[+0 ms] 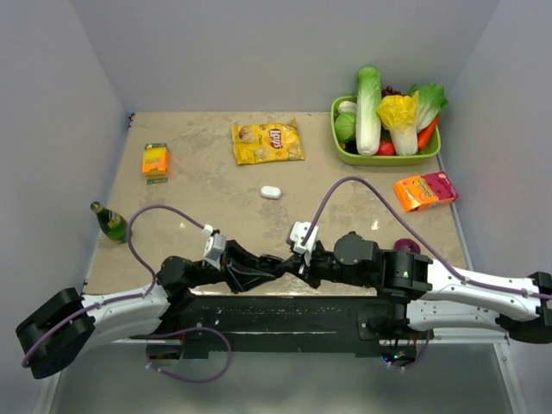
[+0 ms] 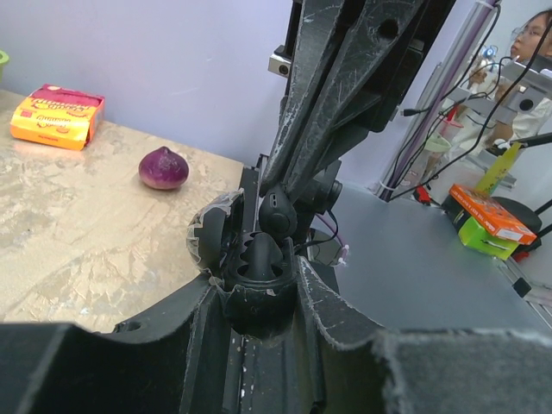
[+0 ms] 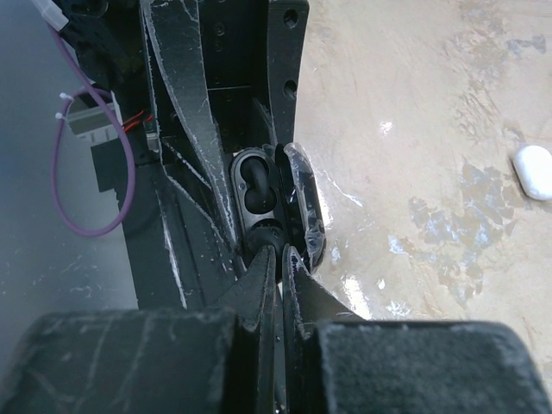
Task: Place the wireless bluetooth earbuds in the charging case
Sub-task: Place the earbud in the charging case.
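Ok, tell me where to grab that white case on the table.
Take the white case across its middle, pinching its two long sides, coming straight down from above. It lies flat on the table, and its rounded ends would likely slip out of a lengthwise grip.

white case (image 1: 271,192) 1 | dark case (image 3: 244,168) 1 | basket (image 1: 345,156) 1 | bottle (image 1: 109,221) 1

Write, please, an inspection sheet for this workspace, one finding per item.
Surface: beige marbled table, no spill seen.
Job's things: white case lies apart on it; dark case, lid open, holds a dark earbud.
Clutter: chip bag, orange box, bottle, vegetable basket, orange-pink packet, onion.
Grippers: left gripper shut on dark case; right gripper shut, tips at it.
Cables: purple cables arch over the table.
Surroundings: grey walls; person in the background.
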{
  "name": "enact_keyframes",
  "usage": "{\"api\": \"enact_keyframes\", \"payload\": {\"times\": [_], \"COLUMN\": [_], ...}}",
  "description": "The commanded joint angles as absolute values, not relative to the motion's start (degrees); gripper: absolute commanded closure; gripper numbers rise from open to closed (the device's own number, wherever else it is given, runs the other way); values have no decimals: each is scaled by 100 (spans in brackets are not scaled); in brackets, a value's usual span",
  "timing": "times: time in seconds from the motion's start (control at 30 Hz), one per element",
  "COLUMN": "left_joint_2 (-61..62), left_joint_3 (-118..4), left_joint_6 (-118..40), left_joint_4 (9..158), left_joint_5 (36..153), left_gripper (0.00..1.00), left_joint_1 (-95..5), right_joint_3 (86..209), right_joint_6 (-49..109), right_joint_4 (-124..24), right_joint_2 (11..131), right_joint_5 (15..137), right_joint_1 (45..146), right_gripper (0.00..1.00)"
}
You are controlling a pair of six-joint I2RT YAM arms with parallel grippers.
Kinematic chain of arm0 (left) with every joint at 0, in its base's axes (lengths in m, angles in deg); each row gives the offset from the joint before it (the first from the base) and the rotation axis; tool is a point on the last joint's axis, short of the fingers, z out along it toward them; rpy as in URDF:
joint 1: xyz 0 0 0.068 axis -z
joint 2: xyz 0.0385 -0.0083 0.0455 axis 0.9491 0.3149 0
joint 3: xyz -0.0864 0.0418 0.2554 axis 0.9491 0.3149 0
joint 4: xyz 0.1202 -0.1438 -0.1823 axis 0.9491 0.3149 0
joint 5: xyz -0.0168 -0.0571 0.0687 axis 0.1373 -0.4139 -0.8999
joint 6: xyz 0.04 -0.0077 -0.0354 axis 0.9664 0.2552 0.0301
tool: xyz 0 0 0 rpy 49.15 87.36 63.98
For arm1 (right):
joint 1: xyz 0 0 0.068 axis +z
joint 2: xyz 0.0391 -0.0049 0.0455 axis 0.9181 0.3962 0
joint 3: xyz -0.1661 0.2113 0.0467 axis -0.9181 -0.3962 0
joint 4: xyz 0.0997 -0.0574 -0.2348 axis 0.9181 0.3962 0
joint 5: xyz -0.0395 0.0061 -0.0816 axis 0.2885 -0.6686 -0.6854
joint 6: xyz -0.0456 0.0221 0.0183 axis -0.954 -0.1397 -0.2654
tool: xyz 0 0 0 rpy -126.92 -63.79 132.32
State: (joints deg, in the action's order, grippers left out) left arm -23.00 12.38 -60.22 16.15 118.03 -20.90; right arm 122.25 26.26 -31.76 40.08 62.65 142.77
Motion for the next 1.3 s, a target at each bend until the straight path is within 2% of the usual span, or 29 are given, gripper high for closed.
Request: {"api": "enact_keyframes", "payload": {"times": [0.0, 0.93, 1.27], "left_joint_2": [-2374, -2532, -2717], "left_joint_3": [1088, 1062, 1062], "left_joint_6": [-6040, -6014, -5961], "left_joint_4": [1199, 1217, 1357], "left_joint_5": [11689, 11531, 11373], "left_gripper": [100, 100, 100], "left_joint_1": [-2102, -2102, -2111], "right_joint_3": [12180, 12057, 12022], "right_joint_6": [2690, 2822, 2848], "right_joint_4": [-3380, -3503, -3574], "right_joint_2": [4035, 4299, 4264], "right_joint_5": [6055, 5571, 5694], "right_joint_1": [14338, 14576, 14593], "right_gripper": [100, 100, 94]}}
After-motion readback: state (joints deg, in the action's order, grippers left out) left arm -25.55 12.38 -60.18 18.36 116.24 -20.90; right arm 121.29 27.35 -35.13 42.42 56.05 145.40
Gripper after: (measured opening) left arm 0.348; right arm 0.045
